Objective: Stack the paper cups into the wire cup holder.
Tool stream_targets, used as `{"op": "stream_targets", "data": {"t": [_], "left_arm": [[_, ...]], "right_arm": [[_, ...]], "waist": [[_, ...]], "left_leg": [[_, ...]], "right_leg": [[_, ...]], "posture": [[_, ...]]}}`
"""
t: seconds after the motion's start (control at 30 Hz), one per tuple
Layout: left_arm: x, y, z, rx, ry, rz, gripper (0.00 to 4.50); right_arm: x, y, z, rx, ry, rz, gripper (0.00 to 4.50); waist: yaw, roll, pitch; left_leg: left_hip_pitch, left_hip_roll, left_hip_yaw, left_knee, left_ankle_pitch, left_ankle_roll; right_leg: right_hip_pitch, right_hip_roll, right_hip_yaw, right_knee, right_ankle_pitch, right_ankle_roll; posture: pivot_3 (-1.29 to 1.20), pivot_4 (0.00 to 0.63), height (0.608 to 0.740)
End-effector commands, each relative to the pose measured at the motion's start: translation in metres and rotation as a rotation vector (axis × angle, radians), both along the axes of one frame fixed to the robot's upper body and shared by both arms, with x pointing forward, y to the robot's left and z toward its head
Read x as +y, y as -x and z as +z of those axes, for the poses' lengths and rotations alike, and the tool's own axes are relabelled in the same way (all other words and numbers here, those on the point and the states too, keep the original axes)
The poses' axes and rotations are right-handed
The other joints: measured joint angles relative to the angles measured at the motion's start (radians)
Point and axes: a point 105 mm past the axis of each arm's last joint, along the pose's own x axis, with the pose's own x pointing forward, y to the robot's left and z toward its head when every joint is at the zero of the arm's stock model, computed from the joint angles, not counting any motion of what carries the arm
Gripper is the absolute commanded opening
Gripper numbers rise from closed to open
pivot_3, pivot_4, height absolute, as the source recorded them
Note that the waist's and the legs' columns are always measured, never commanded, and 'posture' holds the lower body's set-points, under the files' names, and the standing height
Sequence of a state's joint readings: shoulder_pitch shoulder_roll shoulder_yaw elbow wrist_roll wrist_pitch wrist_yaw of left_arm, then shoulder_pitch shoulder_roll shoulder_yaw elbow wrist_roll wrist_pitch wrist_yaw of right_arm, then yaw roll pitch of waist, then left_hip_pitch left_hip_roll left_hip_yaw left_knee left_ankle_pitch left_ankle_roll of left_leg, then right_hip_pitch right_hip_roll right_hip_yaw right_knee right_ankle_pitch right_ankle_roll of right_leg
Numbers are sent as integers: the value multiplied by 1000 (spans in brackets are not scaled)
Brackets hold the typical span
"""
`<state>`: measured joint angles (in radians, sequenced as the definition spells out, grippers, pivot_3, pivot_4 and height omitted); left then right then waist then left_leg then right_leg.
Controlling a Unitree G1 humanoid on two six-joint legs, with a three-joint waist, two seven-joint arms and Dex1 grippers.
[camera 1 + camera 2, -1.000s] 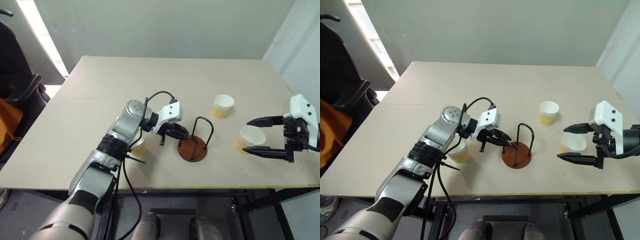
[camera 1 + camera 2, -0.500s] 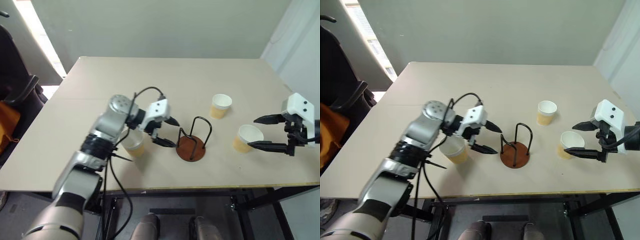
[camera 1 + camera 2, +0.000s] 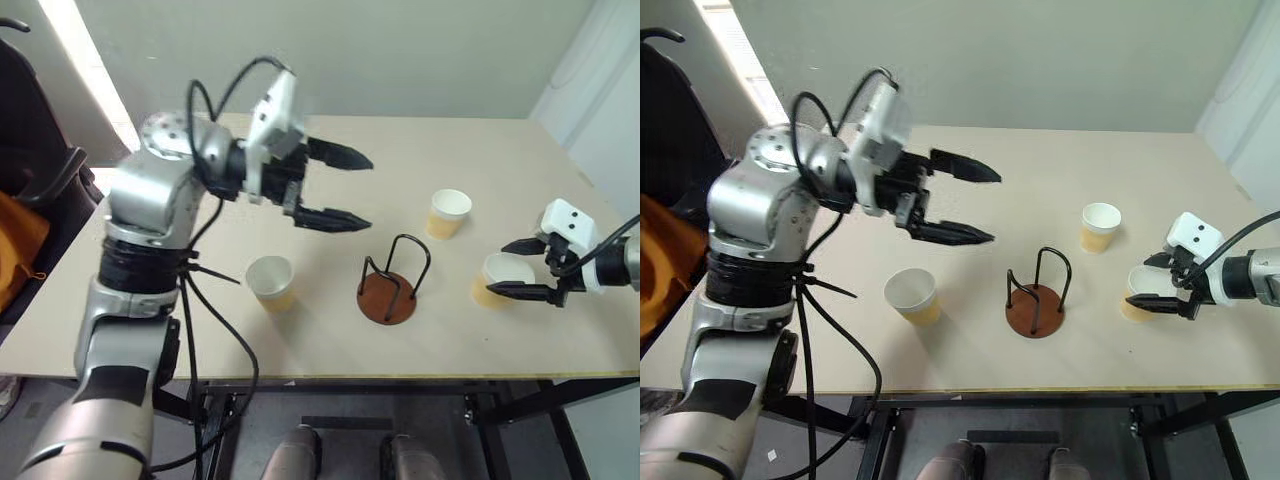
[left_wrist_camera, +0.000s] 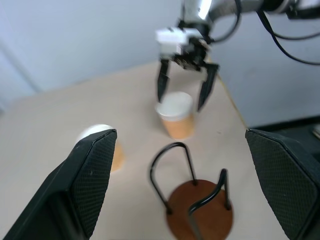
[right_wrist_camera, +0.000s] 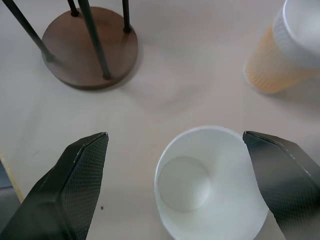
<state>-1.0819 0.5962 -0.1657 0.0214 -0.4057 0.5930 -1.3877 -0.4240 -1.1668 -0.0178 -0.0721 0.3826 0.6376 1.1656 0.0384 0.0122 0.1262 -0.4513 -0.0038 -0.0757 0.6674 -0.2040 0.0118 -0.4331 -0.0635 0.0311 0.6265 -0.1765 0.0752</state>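
Wire cup holder: empty, upright near the surface's front edge.
Paper cups: 3, all upright on the surface; 1 left of the holder, 1 behind and right of it, 1 further right.
Right end effector: released, fingers above the rightmost cup.
Left end effector: released, empty, raised above the surface.

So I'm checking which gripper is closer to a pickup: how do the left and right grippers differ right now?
The left gripper is raised high above the table, with nothing between its fingers; the right gripper sits lower, its fingers above a paper cup. The left points toward the table's middle, the right reaches in from the right edge. Both are open and hold nothing.
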Motion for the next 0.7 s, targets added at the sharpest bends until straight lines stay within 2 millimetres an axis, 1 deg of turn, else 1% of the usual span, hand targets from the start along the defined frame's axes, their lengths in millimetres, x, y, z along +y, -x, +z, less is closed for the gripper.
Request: {"op": "stream_targets", "data": {"t": [0.03,0.13,0.3,0.33,0.4,0.5,0.53,0.63,0.67,0.7], "left_arm": [[-11,8,-11,-51,-96,-17,4412],[-11,6,-21,-64,-152,0,4412],[-11,5,-22,-76,-174,18,4412],[-10,5,-22,-77,-177,19,4436],[-10,4,-23,-80,-180,22,4449],[-10,3,-23,-82,-181,30,4449],[-10,2,-23,-83,-184,35,4449],[-7,-1,-22,-87,-183,55,4449],[-6,-2,-21,-87,-178,63,4449],[-3,-3,-19,-90,-174,72,4449]], "right_arm": [[0,-2,3,-20,26,16,4500],[1,-4,-4,-12,50,19,4500],[3,-9,-17,-8,112,39,4500],[4,-11,-18,-11,123,43,4316],[7,-14,-22,-12,146,63,3899],[10,-18,-20,-19,155,85,2855],[11,-17,-18,-10,154,102,2445],[12,-8,-15,18,180,172,1439],[14,-6,-6,3,179,191,1090],[18,-4,7,-25,174,215,750]], "waist": [[-4,0,0],[-9,0,0],[-12,0,0],[-13,0,0],[-14,0,0],[-14,0,0],[-14,0,0],[-12,0,0],[-12,0,0],[-12,0,0]], "left_leg": [[0,0,0,0,0,0],[0,0,0,0,0,0],[1,1,0,0,0,0],[1,1,0,0,0,0],[1,1,0,0,0,0],[1,1,0,0,0,0],[1,1,0,0,0,0],[0,1,-1,0,0,0],[0,1,-1,0,0,-1],[0,1,-1,0,-1,-1]], "right_leg": [[0,0,0,0,0,0],[0,0,-1,0,0,0],[0,0,-1,0,0,-1],[0,0,-1,0,0,-1],[0,0,0,0,0,-1],[0,0,0,0,0,-2],[0,0,0,0,0,-2],[0,0,-1,0,0,-4],[0,0,-1,0,-1,-6],[0,0,-1,0,-2,-8]], "posture": [[0,150,740],[0,150,740],[0,150,740],[0,150,740],[0,150,740],[0,150,740],[0,150,740],[0,150,740],[0,150,740],[0,150,740]]}}
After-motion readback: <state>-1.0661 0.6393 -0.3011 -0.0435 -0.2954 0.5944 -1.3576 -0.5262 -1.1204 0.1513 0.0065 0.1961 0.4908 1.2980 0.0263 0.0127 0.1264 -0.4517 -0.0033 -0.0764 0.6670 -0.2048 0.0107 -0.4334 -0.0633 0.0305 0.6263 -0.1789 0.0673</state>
